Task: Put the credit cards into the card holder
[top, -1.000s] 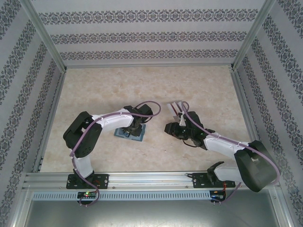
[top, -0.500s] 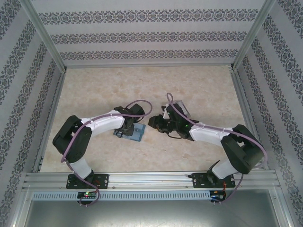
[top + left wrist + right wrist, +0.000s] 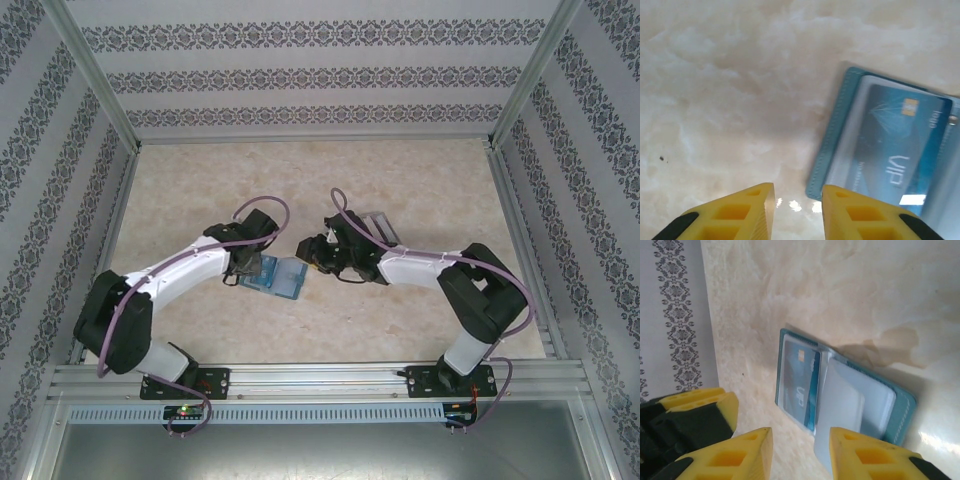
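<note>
Right wrist: open teal card holder (image 3: 850,400) showing blue card (image 3: 801,382).

Top camera looks down from behind; both close wrist views share the card holder (image 3: 860,400).

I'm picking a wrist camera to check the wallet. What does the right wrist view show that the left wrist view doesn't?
Right wrist: the whole open card holder, its clear sleeves and the patterned wall. Left wrist: a closer look at the VIP lettering on the blue card. Both: that card tucked in the holder, on the marble table.
</note>
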Robot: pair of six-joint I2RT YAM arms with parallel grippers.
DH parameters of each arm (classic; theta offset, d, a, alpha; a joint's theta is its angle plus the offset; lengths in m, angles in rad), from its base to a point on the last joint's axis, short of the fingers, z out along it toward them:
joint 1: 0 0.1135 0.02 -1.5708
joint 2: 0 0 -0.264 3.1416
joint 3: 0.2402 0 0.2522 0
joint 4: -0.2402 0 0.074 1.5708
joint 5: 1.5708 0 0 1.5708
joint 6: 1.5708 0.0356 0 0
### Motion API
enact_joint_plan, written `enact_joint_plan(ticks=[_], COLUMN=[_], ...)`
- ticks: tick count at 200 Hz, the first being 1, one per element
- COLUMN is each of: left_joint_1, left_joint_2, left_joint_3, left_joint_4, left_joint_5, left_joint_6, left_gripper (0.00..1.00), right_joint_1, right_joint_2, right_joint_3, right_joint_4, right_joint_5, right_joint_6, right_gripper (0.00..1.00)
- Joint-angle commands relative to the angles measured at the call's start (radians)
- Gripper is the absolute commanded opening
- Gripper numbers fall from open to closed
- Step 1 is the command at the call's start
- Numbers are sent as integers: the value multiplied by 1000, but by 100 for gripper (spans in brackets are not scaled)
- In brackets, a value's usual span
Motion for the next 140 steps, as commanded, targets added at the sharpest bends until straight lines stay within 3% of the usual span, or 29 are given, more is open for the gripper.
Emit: enact_joint_plan(ticks=[1, 48, 127, 140], left_joint_1=[59, 92, 180, 188], left_joint_2=[-69, -120, -151, -151], left_joint_3=[-43, -52, -63, -69], left_joint_4=[42, 26, 30, 34], left_joint_5=[101, 180, 278, 286], left_joint_6=[-36, -40, -59, -63], left_gripper=[34, 46, 55, 59], right_joint_1=[26, 44, 24, 22], right_joint_2=[71, 111, -14, -17], right_joint_3=[50, 61, -17, -22], right_joint_4=[-9, -23, -69, -79], right_joint_5=[-11, 31, 74, 78], right_joint_6=[-23, -20, -64, -66], right_gripper=[38, 46, 52, 57])
